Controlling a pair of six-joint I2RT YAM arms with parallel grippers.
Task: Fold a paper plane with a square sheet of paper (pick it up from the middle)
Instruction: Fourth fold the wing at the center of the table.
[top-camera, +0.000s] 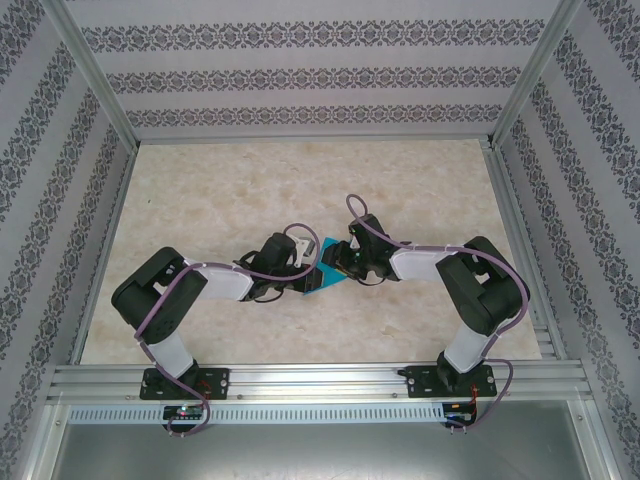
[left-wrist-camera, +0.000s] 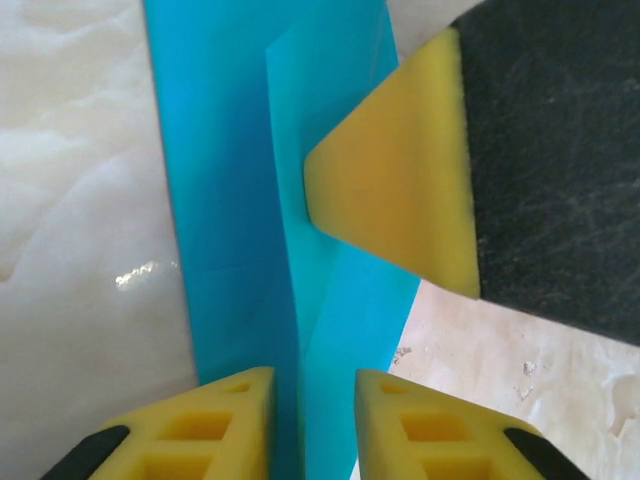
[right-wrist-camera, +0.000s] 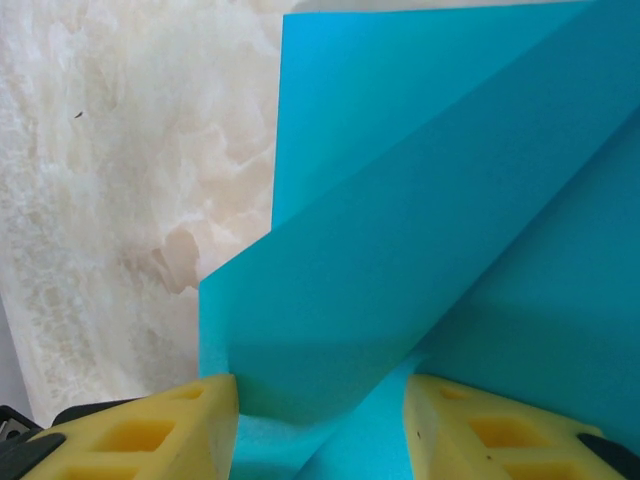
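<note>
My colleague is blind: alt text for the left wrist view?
Creased cyan-blue paper lies on a pale marbled table, between the parted yellow fingertips of the left gripper. The right arm's yellow finger pad rests on its folded flap.

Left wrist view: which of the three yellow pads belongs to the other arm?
The wedge-shaped pad at upper right, black-backed, tip over the blue paper. The two hollowed pads at the bottom are the left hand's own, flanking the paper.

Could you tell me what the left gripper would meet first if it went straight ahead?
The blue paper: its fold runs between the fingers of the left gripper. A yellow pad of the right gripper sits just right of that line; depth unclear.
</note>
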